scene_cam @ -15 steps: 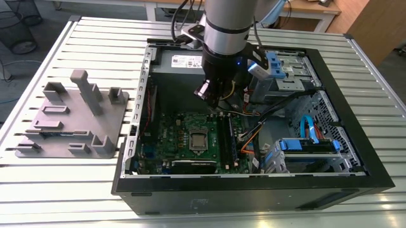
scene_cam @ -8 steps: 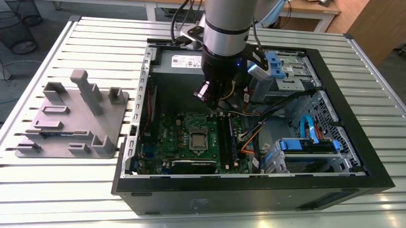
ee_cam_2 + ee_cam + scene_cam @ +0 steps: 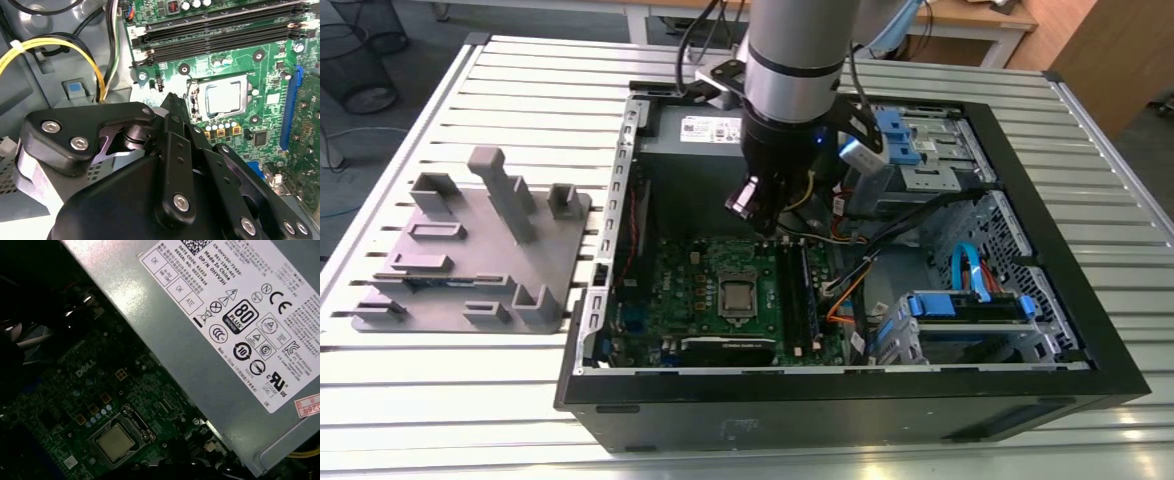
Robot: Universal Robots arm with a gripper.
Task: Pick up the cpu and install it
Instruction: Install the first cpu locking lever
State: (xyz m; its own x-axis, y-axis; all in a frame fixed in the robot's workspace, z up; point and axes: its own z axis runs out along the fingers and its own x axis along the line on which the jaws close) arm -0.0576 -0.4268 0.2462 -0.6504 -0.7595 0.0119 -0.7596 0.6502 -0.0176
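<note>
The cpu (image 3: 736, 294) lies flat in its metal-framed socket on the green motherboard (image 3: 680, 290) inside the open computer case. Its pale silver top is uncovered in both wrist views (image 3: 223, 97) (image 3: 115, 442). My gripper (image 3: 766, 222) hangs over the motherboard's rear edge, a short way behind the cpu and above it, not touching it. In the second wrist view the black gripper body (image 3: 172, 102) points down beside the socket's corner.
A grey plastic fixture (image 3: 467, 250) stands on the slatted table on the exterior view's left. The power supply (image 3: 700, 130) (image 3: 225, 315) is close behind the arm. Memory sticks (image 3: 215, 30), yellow and black cables (image 3: 60, 47) and blue drive cages (image 3: 967, 305) crowd the case.
</note>
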